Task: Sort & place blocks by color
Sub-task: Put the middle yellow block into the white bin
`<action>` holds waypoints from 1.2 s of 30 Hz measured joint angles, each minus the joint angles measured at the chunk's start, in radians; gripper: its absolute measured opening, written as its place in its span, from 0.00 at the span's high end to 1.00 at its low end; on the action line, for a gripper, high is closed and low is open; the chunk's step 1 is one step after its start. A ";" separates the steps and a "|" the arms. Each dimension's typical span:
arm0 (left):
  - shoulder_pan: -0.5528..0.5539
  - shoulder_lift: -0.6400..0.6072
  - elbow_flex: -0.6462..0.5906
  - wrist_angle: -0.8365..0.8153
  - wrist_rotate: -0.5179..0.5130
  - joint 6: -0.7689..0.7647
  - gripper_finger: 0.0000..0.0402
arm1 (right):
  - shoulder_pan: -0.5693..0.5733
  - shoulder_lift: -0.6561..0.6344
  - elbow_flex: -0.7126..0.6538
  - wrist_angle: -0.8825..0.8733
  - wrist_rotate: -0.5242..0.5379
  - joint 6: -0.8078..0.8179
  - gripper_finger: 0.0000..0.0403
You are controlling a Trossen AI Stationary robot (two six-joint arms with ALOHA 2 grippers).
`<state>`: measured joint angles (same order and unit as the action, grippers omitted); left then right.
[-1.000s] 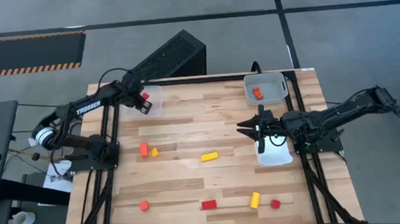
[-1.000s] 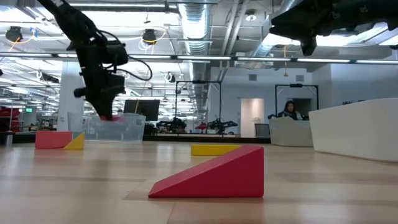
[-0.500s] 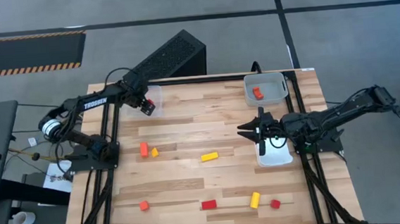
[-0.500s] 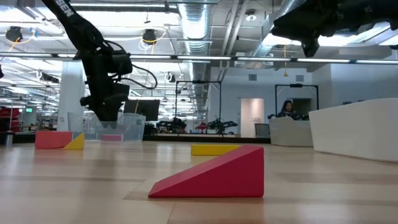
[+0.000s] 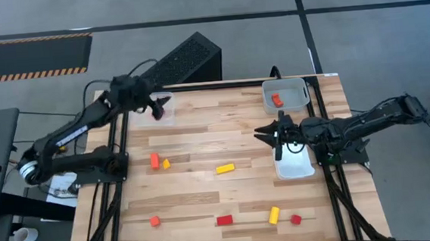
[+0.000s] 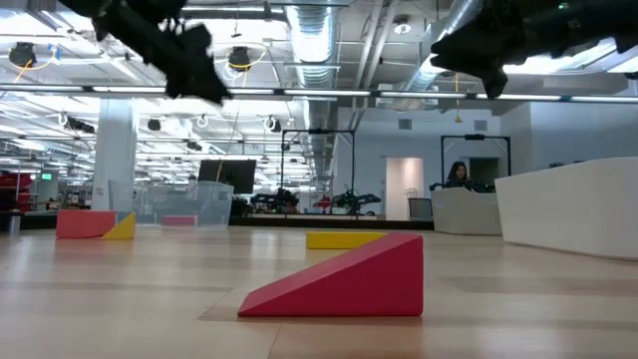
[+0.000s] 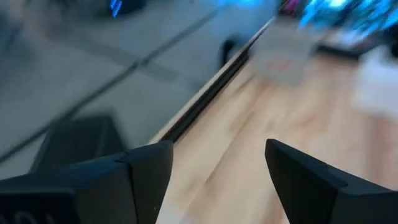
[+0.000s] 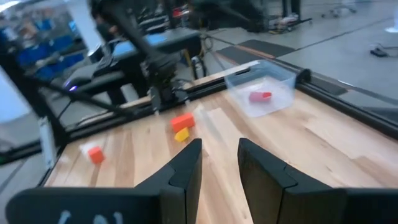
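Wooden table [image 5: 224, 146] – left gripper [image 5: 157, 105] spread wide and empty above clear tray [image 5: 163, 113]; right gripper [image 5: 265, 137] narrow, empty.

Our left arm reaches from the table's left side up toward its far left corner, with the left gripper [image 5: 158, 103] lifted high above the surface. Its two dark fingers [image 7: 147, 168] stand well apart with nothing between them. Our right arm stretches in from the right edge, roughly level, its forearm pointing toward the table's middle. The right gripper [image 5: 265, 134] hangs raised above the table; its fingers [image 8: 186, 169] sit close together with a narrow gap, holding nothing.
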<state>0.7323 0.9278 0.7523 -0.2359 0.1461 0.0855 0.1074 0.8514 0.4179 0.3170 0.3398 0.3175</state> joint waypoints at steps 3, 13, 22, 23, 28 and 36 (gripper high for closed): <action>-0.079 -0.073 -0.081 0.177 0.016 -0.063 0.40 | -0.040 0.016 0.008 -0.003 -0.033 0.012 0.69; -0.304 -0.143 -0.323 0.596 -0.047 -0.220 0.40 | -0.043 0.240 0.181 -0.091 -0.136 -0.088 0.69; -0.366 -0.090 -0.333 0.528 -0.140 -0.303 0.40 | -0.036 0.527 0.289 -0.115 -0.272 -0.056 0.54; -0.367 -0.090 -0.332 0.538 -0.129 -0.313 0.40 | -0.036 0.562 0.306 -0.114 -0.298 -0.057 0.50; -0.391 -0.090 -0.332 0.574 -0.079 -0.317 0.40 | -0.030 0.735 0.365 -0.114 -0.318 -0.092 0.33; -0.467 -0.090 -0.332 0.612 -0.088 -0.318 0.40 | -0.028 0.977 0.438 -0.113 -0.318 -0.162 0.25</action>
<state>0.2648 0.8379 0.4198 0.3762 0.0581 -0.2322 0.0799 1.8280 0.8555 0.2044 0.0216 0.1552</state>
